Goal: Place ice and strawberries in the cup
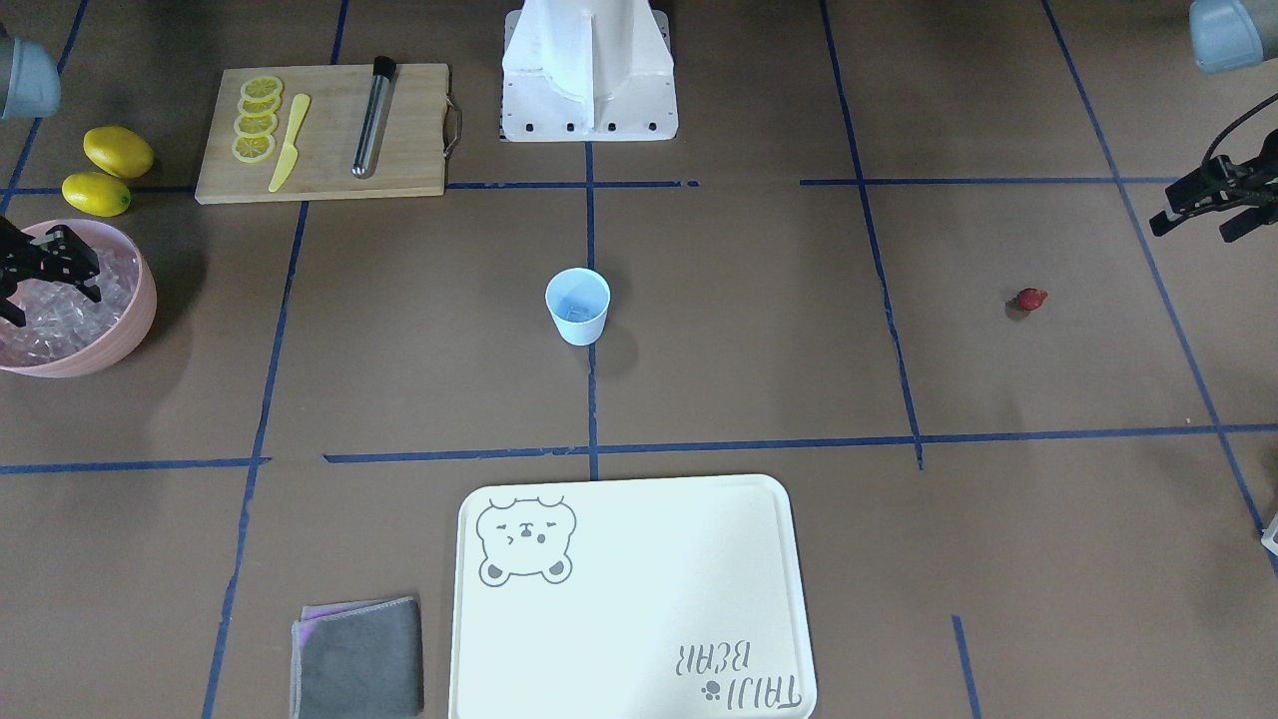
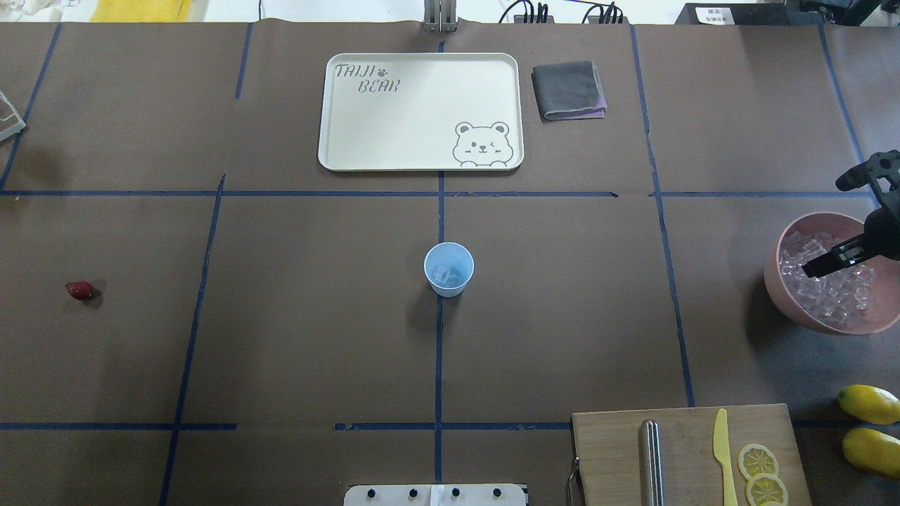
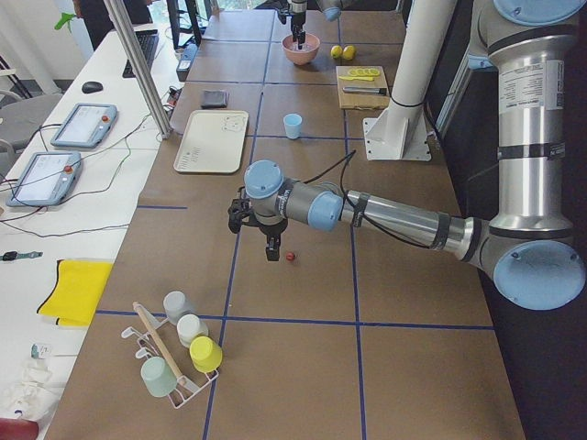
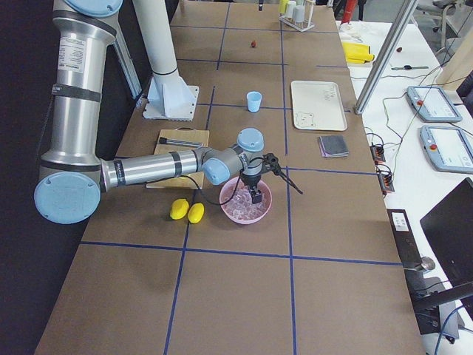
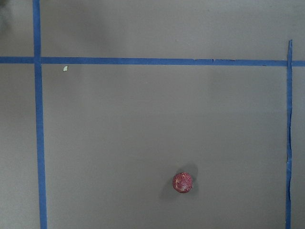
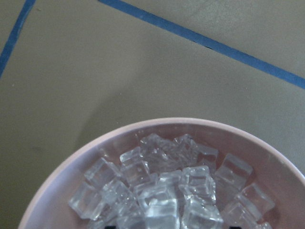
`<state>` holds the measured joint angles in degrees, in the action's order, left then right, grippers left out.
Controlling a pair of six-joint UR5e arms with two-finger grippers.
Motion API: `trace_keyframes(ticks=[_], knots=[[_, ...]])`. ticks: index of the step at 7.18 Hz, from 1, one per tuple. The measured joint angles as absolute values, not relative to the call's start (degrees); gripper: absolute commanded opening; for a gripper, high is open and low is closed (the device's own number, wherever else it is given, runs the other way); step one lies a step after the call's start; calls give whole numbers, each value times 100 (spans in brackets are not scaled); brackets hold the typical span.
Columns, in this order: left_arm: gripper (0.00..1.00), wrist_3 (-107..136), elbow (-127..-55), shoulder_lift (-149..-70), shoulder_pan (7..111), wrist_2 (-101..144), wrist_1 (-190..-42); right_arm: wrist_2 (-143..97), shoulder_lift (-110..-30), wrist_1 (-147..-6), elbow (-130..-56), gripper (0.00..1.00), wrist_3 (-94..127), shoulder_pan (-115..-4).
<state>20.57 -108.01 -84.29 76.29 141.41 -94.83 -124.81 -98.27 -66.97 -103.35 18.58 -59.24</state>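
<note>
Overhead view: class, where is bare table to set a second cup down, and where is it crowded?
Bare: the wide stretch between the cup and the strawberry, and between the cup and the pink bowl. Crowded: the cutting board, lemons and bowl corner.

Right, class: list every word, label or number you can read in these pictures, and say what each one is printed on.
"TAIJI BEAR": on the tray, next to a bear drawing.
White label at the table's far edge: too small to read.
Right arm sticker: too small to read.
No other text can be read.
</note>
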Motion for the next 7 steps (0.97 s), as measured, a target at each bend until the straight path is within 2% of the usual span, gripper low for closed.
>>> trace_keyframes(ticks=[1, 7], knots=[[100, 2057, -10802, -8426, 7629, 14141, -9483, -12479, -9822, -6697, -10319, 2, 1864, -5924], [100, 2057, -10805, -8420, 7632, 14144, -9485, -12503, -9772, -6699, -10549, 0, 1862, -5953]])
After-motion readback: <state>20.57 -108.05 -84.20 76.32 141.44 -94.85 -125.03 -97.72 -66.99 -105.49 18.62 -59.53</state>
